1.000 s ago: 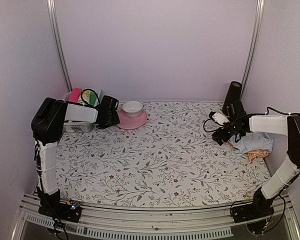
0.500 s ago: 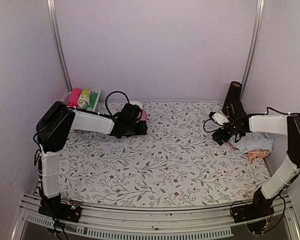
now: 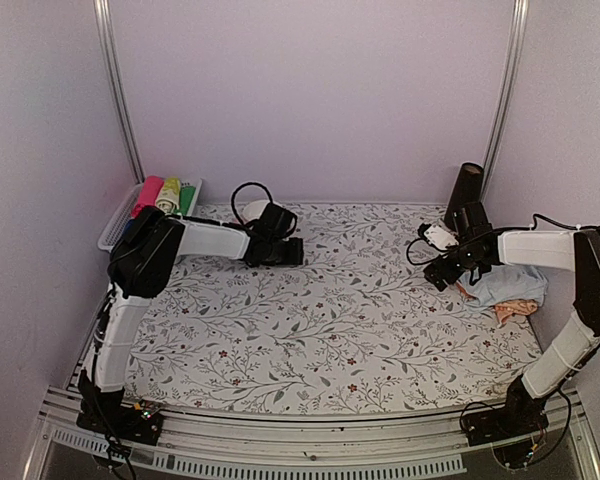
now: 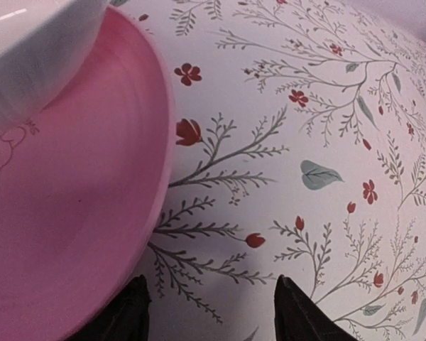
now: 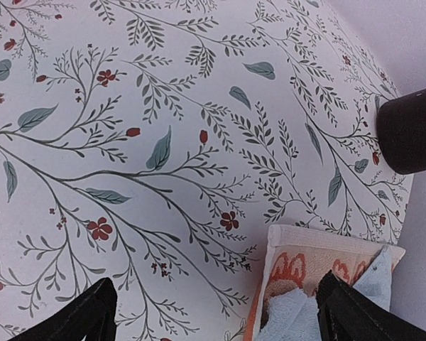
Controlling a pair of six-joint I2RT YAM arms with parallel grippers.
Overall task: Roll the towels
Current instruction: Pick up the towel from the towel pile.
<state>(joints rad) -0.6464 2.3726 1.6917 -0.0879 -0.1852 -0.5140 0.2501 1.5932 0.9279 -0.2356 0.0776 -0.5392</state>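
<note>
Both pincers are being held open and empty: the right pincer is being held with its jaws spread wide, low over the floral table sheet, and the left pincer is being held with its jaws apart above the same sheet at the far middle. At the back left a basket of coloured rolls is being seen. The towels are being found in a heap at the right edge of the sheet, just beside the right pincer: the pale blue towel is lying crumpled on the peach-orange towel, whose hemmed edge is being shown flat on the sheet. Just beside the left pincer a pink plate is being used to carry a white bowl. Both towels are being judged light, soft and limp, not fragile, likely to sag and bunch when lifted. A hold is being advised at a hemmed corner or edge, the blue one on top being taken first, with care that the sheet beneath is not being pinched too.
</note>
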